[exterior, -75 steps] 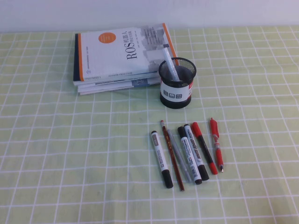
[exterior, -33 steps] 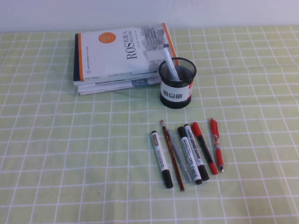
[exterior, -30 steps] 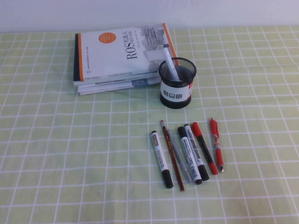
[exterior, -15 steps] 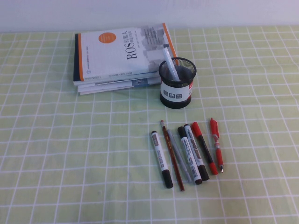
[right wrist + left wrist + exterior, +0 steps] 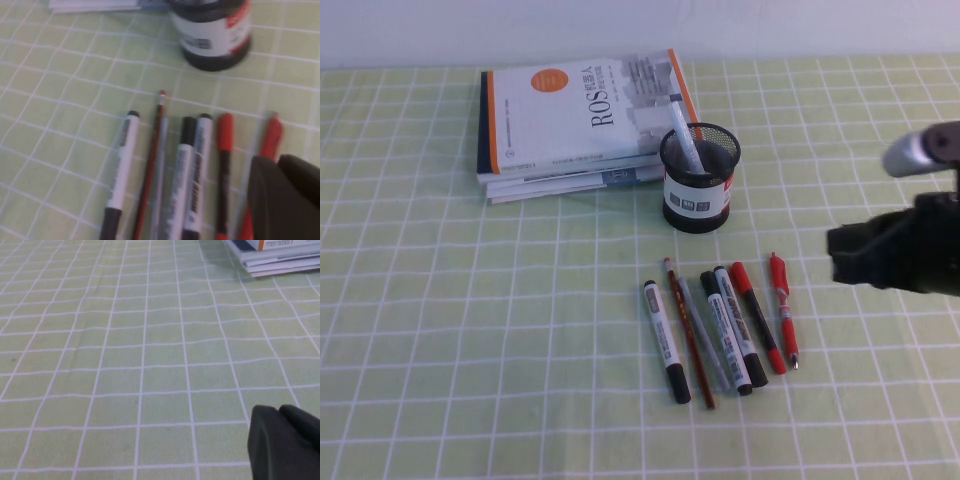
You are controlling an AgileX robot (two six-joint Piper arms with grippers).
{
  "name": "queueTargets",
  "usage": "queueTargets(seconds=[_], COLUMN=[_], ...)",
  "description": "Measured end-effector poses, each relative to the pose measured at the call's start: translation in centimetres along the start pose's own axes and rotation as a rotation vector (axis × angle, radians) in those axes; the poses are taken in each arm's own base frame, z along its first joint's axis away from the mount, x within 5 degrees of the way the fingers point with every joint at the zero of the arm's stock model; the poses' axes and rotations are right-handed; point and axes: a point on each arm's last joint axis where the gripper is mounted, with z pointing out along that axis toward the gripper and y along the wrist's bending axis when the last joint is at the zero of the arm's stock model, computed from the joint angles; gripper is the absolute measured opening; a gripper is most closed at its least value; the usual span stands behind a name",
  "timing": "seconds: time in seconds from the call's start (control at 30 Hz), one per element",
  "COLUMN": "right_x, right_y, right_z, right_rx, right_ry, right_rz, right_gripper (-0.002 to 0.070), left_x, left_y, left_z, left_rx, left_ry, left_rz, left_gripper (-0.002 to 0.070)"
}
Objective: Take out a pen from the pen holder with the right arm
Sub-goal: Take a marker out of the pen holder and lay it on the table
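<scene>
Green checked tablecloth covers the table up to a white wall; a book stack lies at the rear; the black mesh pen holder stands just before its right corner, one clear pen leaning inside; a row of pens and markers lies nearer the robot; bare cloth spreads to the left. Right gripper, jaws closed and empty, hangs right of the row, apart from the holder; left gripper, likewise closed and empty, hovers over bare cloth.

You are seeing the black mesh pen holder, white-and-red labelled, standing upright on the table right of centre, toward the far side. A pale pen is leaning inside it, sticking out above the rim toward the far left.
</scene>
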Motion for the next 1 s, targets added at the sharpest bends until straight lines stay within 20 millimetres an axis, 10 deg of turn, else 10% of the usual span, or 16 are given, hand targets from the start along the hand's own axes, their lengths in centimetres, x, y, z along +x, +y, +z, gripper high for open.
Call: queueTargets(seconds=[0.37,0.73,1.0], right_x=[-4.7,-7.3,-7.9], right_y=[4.5,4.0,3.8], right_z=[9.3,14.7,17.9], right_rx=[-0.058,0.050,0.066], right_ry=[0.017,-0.169,-0.208], right_rz=[-0.238,-0.234,-0.320], right_gripper=[0.0034,0.0394,0.0444], left_x=[0.0,0.0,0.0], left_y=[0.0,0.0,0.0], left_z=[0.0,0.0,0.0], left_rx=[0.000,0.000,0.000], left_ry=[0.000,0.000,0.000], left_rz=[0.000,0.000,0.000], left_gripper=[-0.0006,-0.0006,-0.0006])
